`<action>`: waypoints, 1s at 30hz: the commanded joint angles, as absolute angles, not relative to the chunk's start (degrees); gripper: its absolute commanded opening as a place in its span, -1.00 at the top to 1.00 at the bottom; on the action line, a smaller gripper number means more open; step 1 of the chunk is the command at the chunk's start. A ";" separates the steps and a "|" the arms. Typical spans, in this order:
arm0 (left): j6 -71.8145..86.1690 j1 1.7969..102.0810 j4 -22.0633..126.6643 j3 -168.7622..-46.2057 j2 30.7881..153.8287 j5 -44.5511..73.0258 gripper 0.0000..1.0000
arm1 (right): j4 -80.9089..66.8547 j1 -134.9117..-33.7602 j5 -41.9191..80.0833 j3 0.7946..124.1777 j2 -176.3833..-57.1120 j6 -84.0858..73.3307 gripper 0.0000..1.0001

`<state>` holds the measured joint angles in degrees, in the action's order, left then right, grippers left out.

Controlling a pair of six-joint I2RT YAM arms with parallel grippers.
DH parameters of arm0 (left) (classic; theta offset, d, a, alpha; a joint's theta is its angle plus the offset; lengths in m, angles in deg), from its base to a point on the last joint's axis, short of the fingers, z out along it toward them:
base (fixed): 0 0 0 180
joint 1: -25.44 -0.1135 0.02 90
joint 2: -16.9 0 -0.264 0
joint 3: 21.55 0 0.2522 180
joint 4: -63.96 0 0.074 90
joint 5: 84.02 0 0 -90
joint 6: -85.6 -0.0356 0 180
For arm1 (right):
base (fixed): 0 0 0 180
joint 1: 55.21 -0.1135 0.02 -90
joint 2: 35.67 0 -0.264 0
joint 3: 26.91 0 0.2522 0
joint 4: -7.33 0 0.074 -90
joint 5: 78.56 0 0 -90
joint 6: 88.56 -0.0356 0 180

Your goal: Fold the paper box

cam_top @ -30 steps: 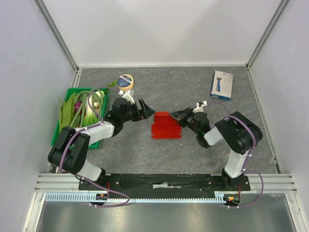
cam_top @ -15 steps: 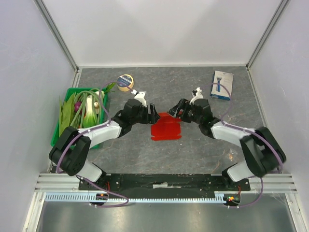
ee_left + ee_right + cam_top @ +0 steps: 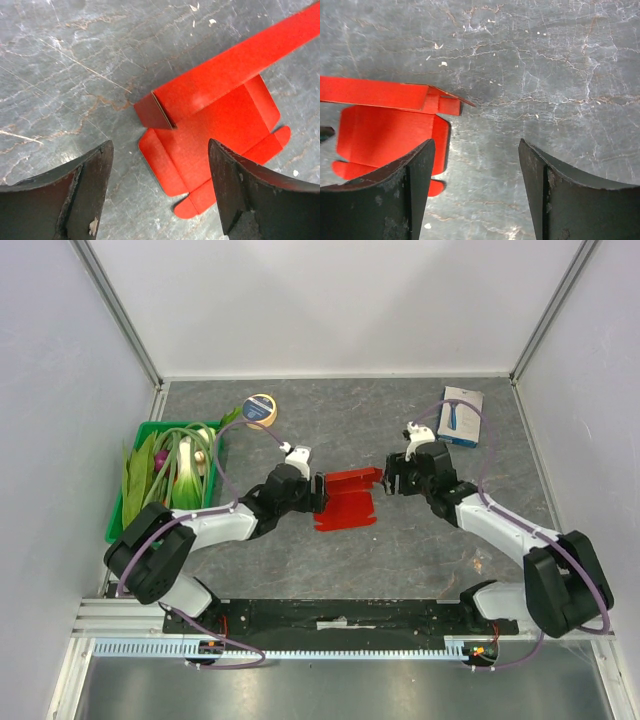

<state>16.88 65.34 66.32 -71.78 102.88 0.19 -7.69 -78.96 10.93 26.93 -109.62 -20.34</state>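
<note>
the paper box (image 3: 345,504) is seen flat on the table (image 3: 400,430) at the centre of the frame, with one wall raised. the left gripper (image 3: 317,492) and the right gripper (image 3: 391,478) are held wide apart at its ends, and nothing is grasped.

We find no lettering that we can read. The white-and-blue retail box (image 3: 468,430) at the far right carries print too small for us to make out, and so does the blue label on the tape roll (image 3: 260,410) at the back, left of centre. The paper box (image 3: 345,510) shows us only plain red faces.
</note>
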 commanded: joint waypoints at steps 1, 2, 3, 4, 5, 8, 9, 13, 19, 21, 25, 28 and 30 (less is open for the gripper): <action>13.88 65.34 68.73 -75.30 105.14 -3.69 -0.60 | 4.79 -78.94 10.21 23.34 -112.74 -11.93 -0.46; 13.53 65.34 69.70 -75.30 105.41 -3.43 -0.56 | 6.73 -79.03 11.34 21.93 -113.18 -10.97 -0.39; 13.27 65.43 70.93 -75.22 106.02 -2.91 -0.49 | 9.88 -79.03 11.79 21.49 -113.62 -8.95 -0.37; 13.26 65.43 71.03 -75.57 106.28 -2.73 -0.47 | 10.44 -79.11 13.18 21.31 -114.84 -7.89 -0.34; 13.26 65.43 70.85 -75.74 106.11 -2.55 -0.47 | 9.92 -79.03 13.29 22.35 -115.55 -7.36 -0.31; 14.31 65.69 69.46 -74.61 103.31 -0.88 -0.62 | 6.07 -78.68 11.80 25.50 -116.88 -8.75 -0.30; 15.10 65.78 68.66 -73.82 100.86 -0.71 -0.74 | 1.00 -78.24 10.40 26.92 -116.96 -12.67 -0.29; 18.28 65.78 61.55 -74.95 96.98 -0.80 -0.89 | -10.55 -77.44 14.57 33.68 -114.60 -20.51 -0.40; 22.39 61.84 60.82 -77.68 97.32 4.38 -0.80 | -22.95 -77.01 20.49 44.58 -119.60 -28.35 -0.32; 27.57 58.16 61.44 -79.33 100.12 11.46 -0.87 | -22.52 -77.09 22.24 45.82 -120.91 -28.97 -0.25; 25.33 57.60 66.85 -76.91 100.85 13.37 -0.65 | -22.60 -77.09 22.78 47.23 -121.28 -29.06 -0.08; 20.49 60.77 74.95 -69.43 98.38 6.15 -0.71 | -22.69 -77.18 22.16 46.97 -120.31 -29.06 -0.08; 18.81 63.65 76.20 -67.67 100.21 -1.73 -0.71 | -22.87 -77.27 21.38 46.79 -119.78 -28.54 -0.10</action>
<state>23.13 59.04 68.00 -72.13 99.88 6.97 -21.92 -77.10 21.11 45.29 -121.27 -28.06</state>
